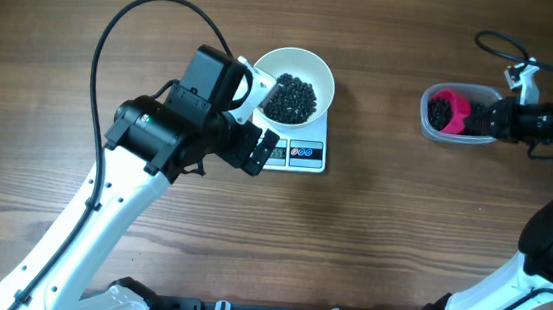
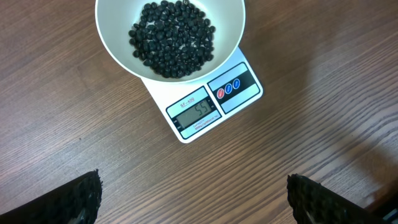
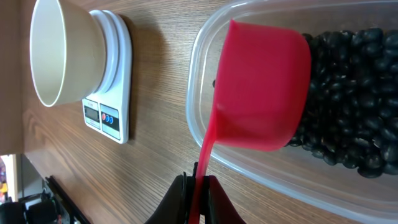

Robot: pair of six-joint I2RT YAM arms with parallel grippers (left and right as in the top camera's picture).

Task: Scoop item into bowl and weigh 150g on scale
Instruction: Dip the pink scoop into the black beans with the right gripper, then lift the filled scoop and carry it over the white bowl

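Your glossy black beans [image 2: 171, 38] sit heaped in the smooth white bowl [image 2: 112, 28] on the square scale [image 2: 198, 112]. Your left arm leans over them, its claw [image 2: 196, 202] spread wide and empty. Your right claw [image 3: 198, 190] pinches the handle of the pink scoop [image 3: 261, 93], which lies in the clear plastic tub [image 3: 202, 93] on the wooden surface [image 2: 311, 155].

A pink scoop [image 3: 261, 87] inside a clear plastic tub [image 3: 194, 118] on a brown wood-grain table [image 1: 368, 253].
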